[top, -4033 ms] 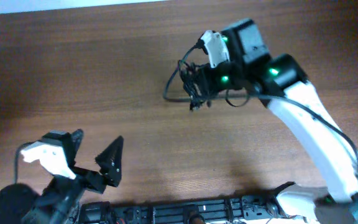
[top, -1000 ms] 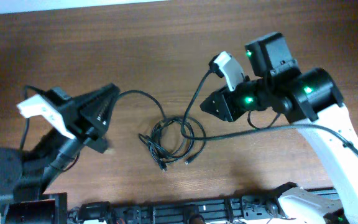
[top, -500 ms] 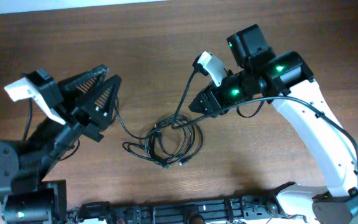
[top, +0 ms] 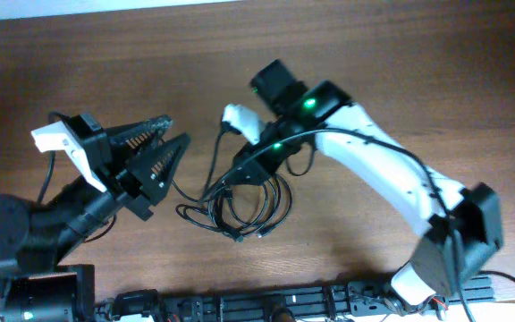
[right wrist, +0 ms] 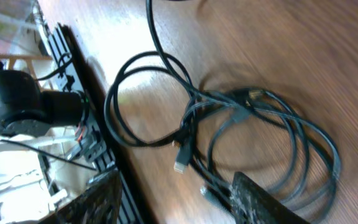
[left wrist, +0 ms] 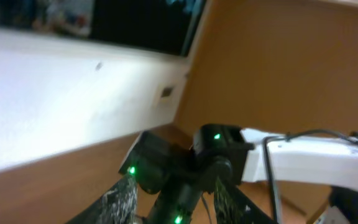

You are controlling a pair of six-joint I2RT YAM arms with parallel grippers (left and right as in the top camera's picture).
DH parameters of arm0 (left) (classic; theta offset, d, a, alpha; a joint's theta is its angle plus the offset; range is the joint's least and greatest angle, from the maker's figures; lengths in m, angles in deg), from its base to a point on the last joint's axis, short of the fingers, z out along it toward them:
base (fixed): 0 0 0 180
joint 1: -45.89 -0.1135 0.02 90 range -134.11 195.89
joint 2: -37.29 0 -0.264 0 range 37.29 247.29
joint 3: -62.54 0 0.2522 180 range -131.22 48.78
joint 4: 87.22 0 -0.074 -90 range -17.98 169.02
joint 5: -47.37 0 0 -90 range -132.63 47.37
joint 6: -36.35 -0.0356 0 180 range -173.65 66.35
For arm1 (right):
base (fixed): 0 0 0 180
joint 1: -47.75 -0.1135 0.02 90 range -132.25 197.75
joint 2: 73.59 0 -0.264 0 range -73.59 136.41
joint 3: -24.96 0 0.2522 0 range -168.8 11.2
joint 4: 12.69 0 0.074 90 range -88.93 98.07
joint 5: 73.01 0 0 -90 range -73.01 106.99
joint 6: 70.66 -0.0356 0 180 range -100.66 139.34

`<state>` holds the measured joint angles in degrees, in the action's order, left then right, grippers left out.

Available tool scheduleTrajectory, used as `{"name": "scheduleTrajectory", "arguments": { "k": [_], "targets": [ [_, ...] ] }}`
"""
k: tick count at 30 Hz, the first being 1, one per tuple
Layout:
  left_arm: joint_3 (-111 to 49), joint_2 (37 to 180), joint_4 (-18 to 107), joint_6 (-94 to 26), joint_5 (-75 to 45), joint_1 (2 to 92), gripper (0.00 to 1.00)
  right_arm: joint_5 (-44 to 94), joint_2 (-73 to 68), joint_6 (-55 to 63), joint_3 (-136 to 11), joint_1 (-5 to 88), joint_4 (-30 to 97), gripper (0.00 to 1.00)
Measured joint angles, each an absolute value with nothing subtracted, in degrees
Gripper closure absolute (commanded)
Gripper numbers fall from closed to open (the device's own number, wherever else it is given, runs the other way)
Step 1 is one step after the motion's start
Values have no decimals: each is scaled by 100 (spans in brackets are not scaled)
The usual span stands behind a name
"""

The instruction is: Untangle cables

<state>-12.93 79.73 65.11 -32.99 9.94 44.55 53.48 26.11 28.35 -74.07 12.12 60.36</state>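
The cables (top: 244, 204) lie as one loose black tangle of overlapping loops on the wooden table, with small plug ends at the near side. In the right wrist view the cables (right wrist: 229, 124) spread just beyond the jaws, and one loop trails off to the left. My right gripper (top: 235, 170) hangs over the tangle's upper left part. It is open, and its fingers (right wrist: 260, 202) hold nothing. My left gripper (top: 175, 132) stands open to the left of the tangle, tilted upward, and grips nothing. A strand runs below it to the pile.
A black rail (top: 266, 309) runs along the table's near edge. The left arm's base (top: 7, 241) fills the lower left corner. In the left wrist view the right arm (left wrist: 303, 155) stretches in front of a brown surface.
My right gripper has opened, and my left one has narrowed. A strand now runs from below my left gripper to the pile. My right arm has swung left and down over the tangle.
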Motion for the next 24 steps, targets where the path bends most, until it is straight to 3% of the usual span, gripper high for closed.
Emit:
{"name": "scheduleTrajectory", "arguments": {
  "k": [3,13,24],
  "targets": [
    [-1304,7983,5851,-3668,881,4004,58,5319,2878,2774,-7405,930,5614,44],
    [-1820,7977,5276,-3939,774,2564,60,5254,3299,2361,-7403,615,4506,44],
    [-2012,7983,3997,-3956,-131,2286,59,5037,3922,1627,-7403,283,3446,44]
  ]
}}
